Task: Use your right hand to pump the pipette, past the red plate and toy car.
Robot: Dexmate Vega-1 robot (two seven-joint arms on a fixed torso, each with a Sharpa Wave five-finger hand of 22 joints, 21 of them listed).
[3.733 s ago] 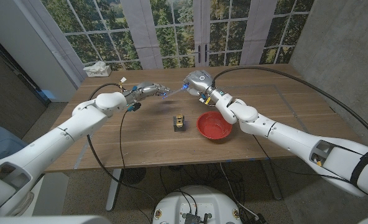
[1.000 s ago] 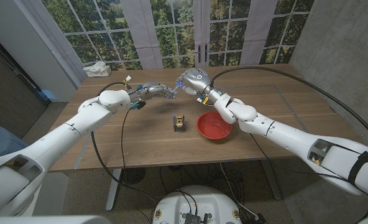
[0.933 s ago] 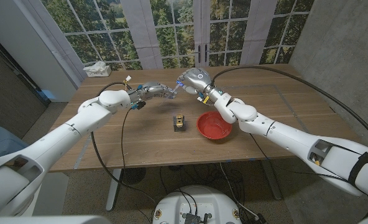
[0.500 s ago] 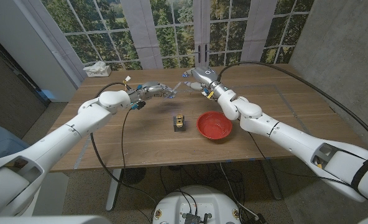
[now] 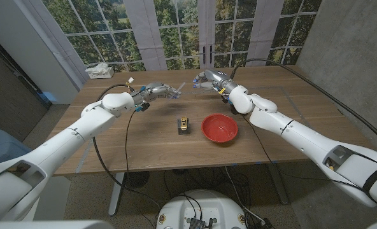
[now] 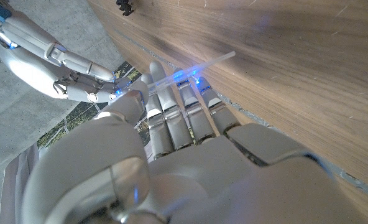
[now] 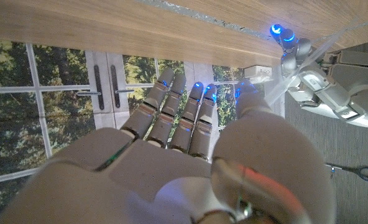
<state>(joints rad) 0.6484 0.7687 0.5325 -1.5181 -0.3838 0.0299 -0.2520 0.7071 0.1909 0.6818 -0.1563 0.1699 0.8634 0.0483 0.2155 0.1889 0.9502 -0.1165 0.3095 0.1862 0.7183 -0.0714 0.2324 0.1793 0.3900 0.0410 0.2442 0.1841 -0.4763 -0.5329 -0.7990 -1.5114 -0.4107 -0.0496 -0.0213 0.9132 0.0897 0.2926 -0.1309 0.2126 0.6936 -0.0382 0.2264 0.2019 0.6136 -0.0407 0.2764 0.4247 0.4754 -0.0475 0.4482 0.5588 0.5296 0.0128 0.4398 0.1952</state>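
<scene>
Your left robot hand (image 5: 158,91) pinches the clear pipette (image 5: 177,90) above the far side of the bench (image 5: 112,143). Your right robot hand (image 5: 207,80) hovers just beside its tip, fingers apart, gripping nothing. The red plate (image 5: 219,128) and toy car (image 5: 184,124) sit nearer you.

White arms, black cables, seemingly blue-lit fingertips (image 7: 199,88).
</scene>
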